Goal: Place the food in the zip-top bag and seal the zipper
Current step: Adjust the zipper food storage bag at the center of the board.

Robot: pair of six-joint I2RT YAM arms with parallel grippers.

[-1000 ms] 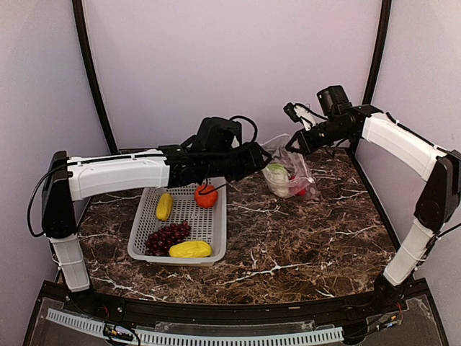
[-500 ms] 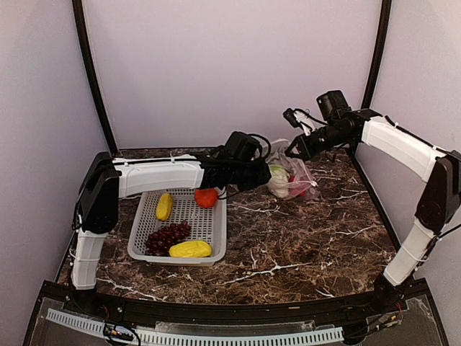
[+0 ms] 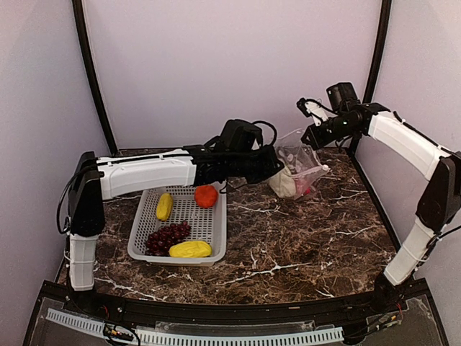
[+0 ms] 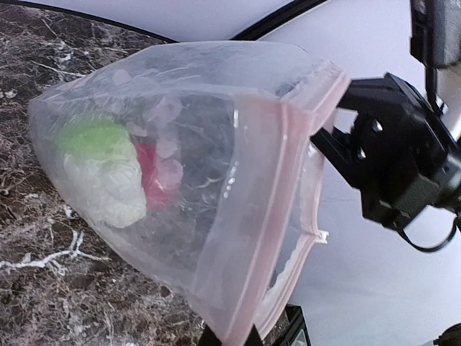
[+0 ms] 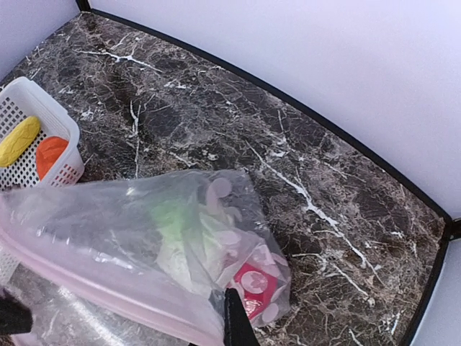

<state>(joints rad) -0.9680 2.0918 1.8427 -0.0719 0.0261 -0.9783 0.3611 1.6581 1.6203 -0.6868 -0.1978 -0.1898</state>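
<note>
From above, my left gripper [image 3: 276,166] and right gripper [image 3: 311,137] are each pressed shut on one end of the bag's [image 3: 297,171] mouth at the table's [image 3: 302,238] back right, while the grapes [image 3: 168,236], yellow fruits [image 3: 165,206] and orange piece [image 3: 206,195] lie in the basket [image 3: 139,241]. My left wrist shows the pink zipper [image 4: 268,216] standing unsealed, with the cauliflower [image 4: 108,184] and pepper [image 4: 148,184] inside. My right wrist adds the bag's dotted bottom lying on the marble.
</note>
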